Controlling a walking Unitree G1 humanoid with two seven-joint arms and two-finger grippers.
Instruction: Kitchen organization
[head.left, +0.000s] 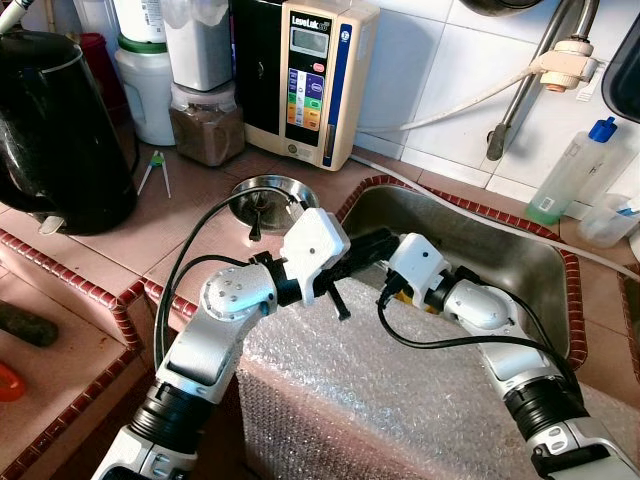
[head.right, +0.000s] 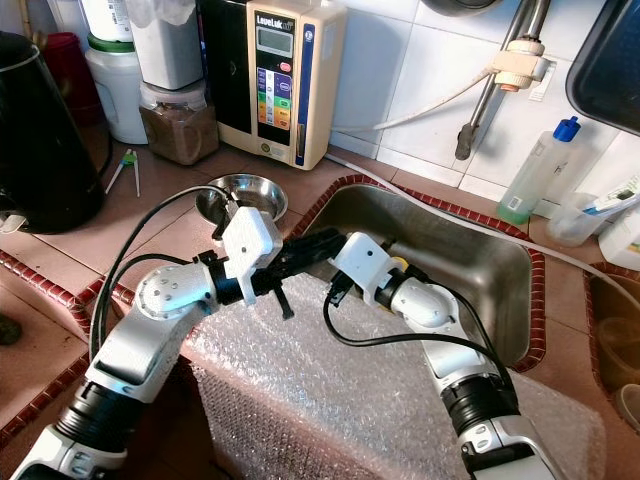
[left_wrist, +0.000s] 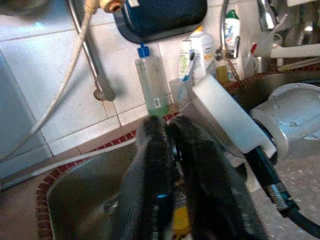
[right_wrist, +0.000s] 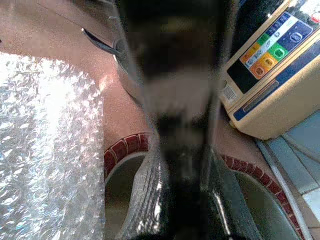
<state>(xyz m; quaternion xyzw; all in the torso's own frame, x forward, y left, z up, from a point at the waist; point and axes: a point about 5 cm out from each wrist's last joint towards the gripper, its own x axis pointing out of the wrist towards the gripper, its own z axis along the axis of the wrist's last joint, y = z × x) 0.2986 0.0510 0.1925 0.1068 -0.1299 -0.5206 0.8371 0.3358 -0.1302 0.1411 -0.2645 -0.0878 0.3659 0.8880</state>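
Nearest the camera, a sheet of bubble wrap (head.left: 400, 390) is seen draped over the front edge of the bench (head.left: 90, 290), under both forearms. Slippage of the sheet is judged possible if an arm is dragged across it.

Above the near-left corner of the sink (head.left: 520, 250), the left claw (left_wrist: 167, 150) and right claw (right_wrist: 175, 145) are crossed and appear touching. The left claw's fingers (left_wrist: 150, 165) are nearly closed with a narrow gap between them; a small yellow item (left_wrist: 181, 220) is glimpsed beneath them, and whether it is gripped cannot be told. The state of the right claw cannot be told: its view is blurred. Collision or cable snagging is judged the main risk, since black cables (head.left: 420, 335) loop close to both wrists.

Just beyond, a steel bowl (head.left: 268, 190) sits at the sink's left rim and could be knocked in. Farther back stand a kettle (head.left: 60, 130), a wall-side appliance (head.left: 310, 80) and a soap bottle (head.left: 570, 175).
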